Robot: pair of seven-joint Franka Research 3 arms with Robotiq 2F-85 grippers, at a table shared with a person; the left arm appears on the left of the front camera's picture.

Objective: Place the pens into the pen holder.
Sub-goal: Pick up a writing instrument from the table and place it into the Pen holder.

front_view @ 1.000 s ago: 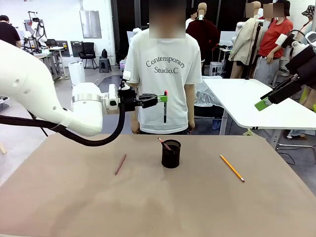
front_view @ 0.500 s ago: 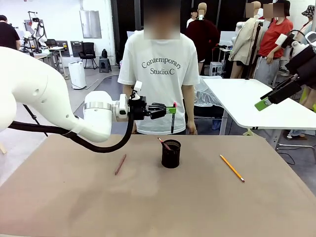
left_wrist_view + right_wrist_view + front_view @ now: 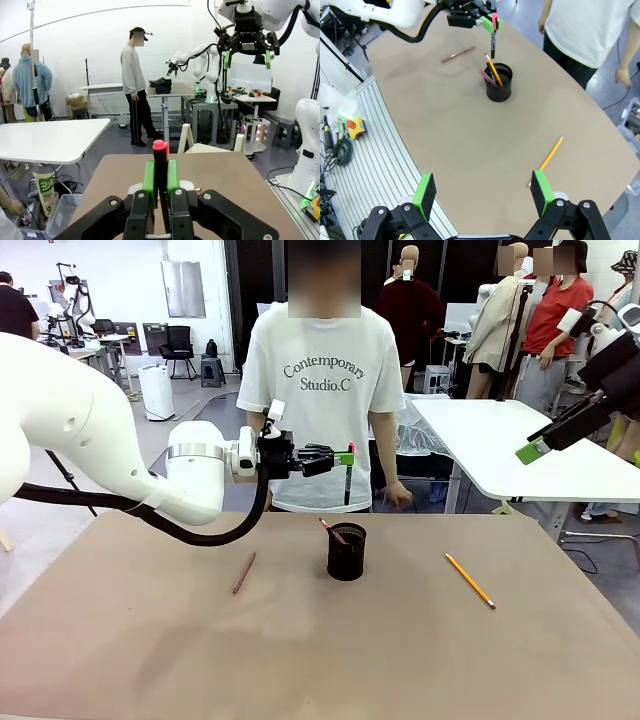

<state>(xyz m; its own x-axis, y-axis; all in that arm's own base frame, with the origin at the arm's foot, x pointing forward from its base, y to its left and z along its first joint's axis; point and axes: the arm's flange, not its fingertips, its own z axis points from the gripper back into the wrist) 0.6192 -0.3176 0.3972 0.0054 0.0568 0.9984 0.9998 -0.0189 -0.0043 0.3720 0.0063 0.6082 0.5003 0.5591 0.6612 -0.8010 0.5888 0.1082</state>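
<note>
Going left to right from where I'm standing: a reddish-brown pen [image 3: 244, 572] lies loose on the table [image 3: 130, 660], well apart from the pen holder [image 3: 346, 552]. Next up, the left gripper [image 3: 346, 456] is clamped tight on a dark pen [image 3: 348, 478], held upright with its pink-red end on top. The tip hangs above the holder and, as far as I can tell, pretty much over it, but it's not in yet. The holder sits mid-table and already has a couple of things leaning in it: from the right wrist view, a yellow-orange pencil [image 3: 494, 71] and a reddish stick [image 3: 485, 76]. Further right, a second yellow pencil [image 3: 470, 580] lies on the table, well clear of everything. The right gripper [image 3: 483, 192] hangs up high with its jaws spread wide, nothing in them. So I'd call it roughly halfway: two in, one about to drop, two not picked up. The only readable writing is on the person's [image 3: 325, 360] white T-shirt [image 3: 300, 430]: "Contemporary Studio.C". There's a printed bag [image 3: 46, 186] on the floor too, way too small to read.
</note>
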